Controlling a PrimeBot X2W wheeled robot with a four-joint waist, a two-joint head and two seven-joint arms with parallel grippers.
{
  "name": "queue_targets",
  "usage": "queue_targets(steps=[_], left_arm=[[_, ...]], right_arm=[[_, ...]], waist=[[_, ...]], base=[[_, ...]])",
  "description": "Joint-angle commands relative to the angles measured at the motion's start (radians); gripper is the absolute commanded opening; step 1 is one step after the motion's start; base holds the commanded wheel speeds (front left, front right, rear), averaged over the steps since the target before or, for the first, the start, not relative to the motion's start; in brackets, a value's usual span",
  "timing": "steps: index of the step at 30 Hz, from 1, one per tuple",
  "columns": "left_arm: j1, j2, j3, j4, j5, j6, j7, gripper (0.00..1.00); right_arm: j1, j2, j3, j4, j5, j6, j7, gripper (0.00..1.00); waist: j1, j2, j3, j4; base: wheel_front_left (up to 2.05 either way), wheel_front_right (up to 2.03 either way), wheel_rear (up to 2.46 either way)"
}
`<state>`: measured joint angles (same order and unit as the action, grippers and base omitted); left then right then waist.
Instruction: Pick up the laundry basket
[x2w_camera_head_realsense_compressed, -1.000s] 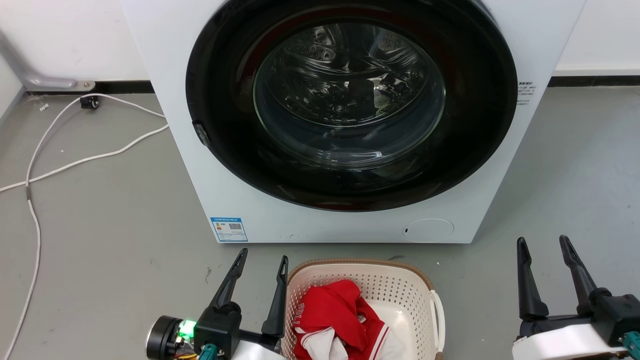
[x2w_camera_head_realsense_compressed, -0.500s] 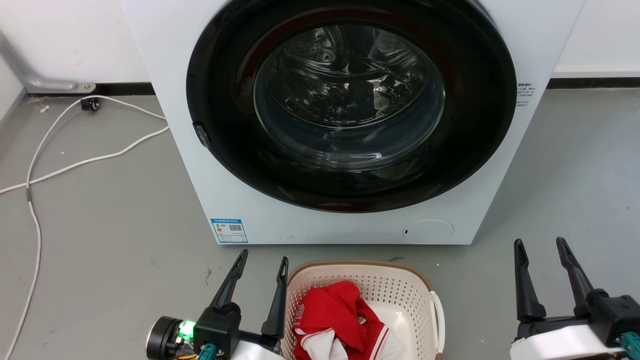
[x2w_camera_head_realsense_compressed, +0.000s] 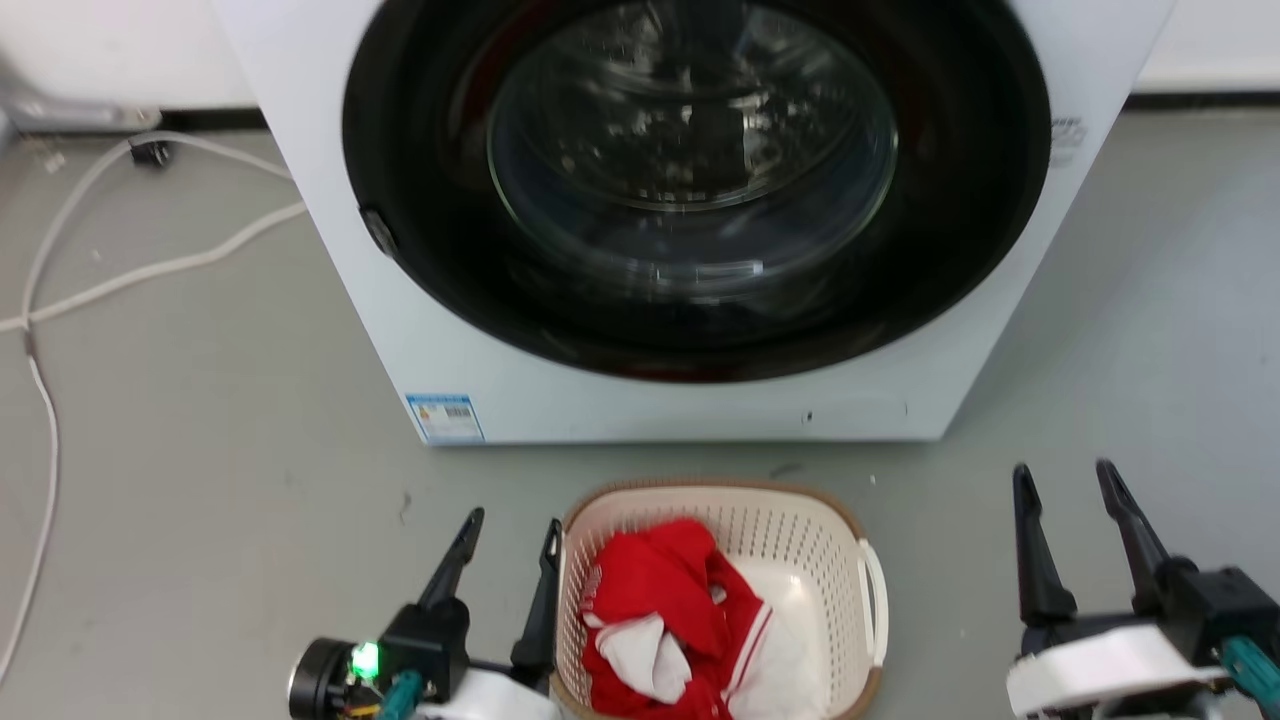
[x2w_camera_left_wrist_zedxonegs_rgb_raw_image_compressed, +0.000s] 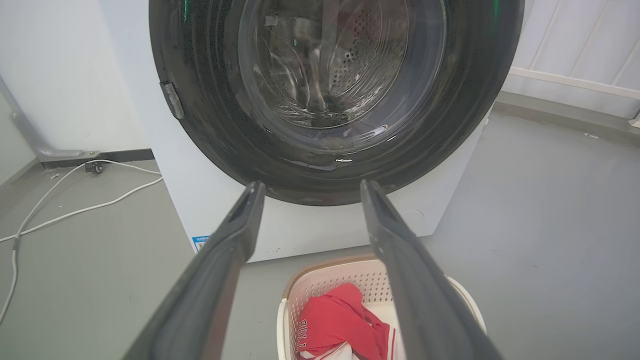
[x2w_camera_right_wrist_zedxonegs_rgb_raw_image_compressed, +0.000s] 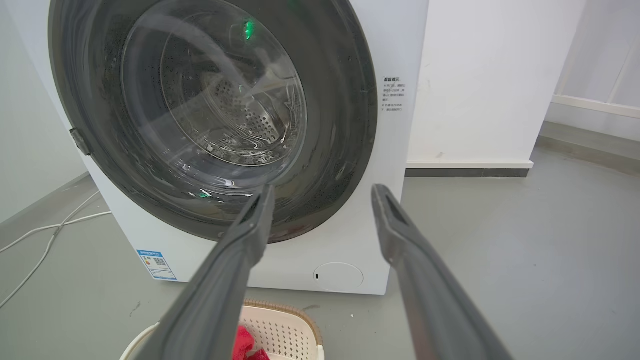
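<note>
Cream perforated plastic laundry basket (x2w_camera_head_realsense_compressed: 780, 530) sits between two open, empty grippers, just beside the left gripper (x2w_camera_head_realsense_compressed: 513, 522), well apart from the right gripper (x2w_camera_head_realsense_compressed: 1062, 470).

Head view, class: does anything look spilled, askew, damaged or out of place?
Nothing spilled or damaged. The laundry basket sits upright, red garment crumpled inside. A white cable trails loose across the floor left of the washing machine.

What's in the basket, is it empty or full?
Partly full. The laundry basket holds crumpled red-and-white clothes heaped below its rim, with bare perforated wall showing above them.
</note>
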<state>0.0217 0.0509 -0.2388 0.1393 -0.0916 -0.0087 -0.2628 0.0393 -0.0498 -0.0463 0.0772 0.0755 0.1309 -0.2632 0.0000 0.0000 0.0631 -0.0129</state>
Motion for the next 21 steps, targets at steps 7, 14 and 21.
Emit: queue_targets(steps=[7,14,21], left_arm=[[-0.160,0.005,0.048,0.137,-0.009,-0.016,-0.003,1.00],[-0.350,0.041,0.074,0.358,-0.018,-0.048,-0.003,1.00],[-0.536,0.073,0.071,0.593,-0.026,-0.074,0.012,1.00]], right_arm=[[-0.173,-0.001,0.025,0.091,-0.019,0.000,0.023,1.00],[-0.352,-0.001,0.042,0.264,-0.001,0.000,0.086,1.00],[-0.513,0.000,0.057,0.493,0.034,0.000,0.146,1.00]], waist=[[0.0000,0.0000,0.259,-0.037],[0.0000,0.0000,0.424,-0.061],[0.0000,0.0000,0.535,-0.073]], base=[[0.00,0.00,0.00],[0.00,0.00,0.00],[0.00,0.00,0.00]])
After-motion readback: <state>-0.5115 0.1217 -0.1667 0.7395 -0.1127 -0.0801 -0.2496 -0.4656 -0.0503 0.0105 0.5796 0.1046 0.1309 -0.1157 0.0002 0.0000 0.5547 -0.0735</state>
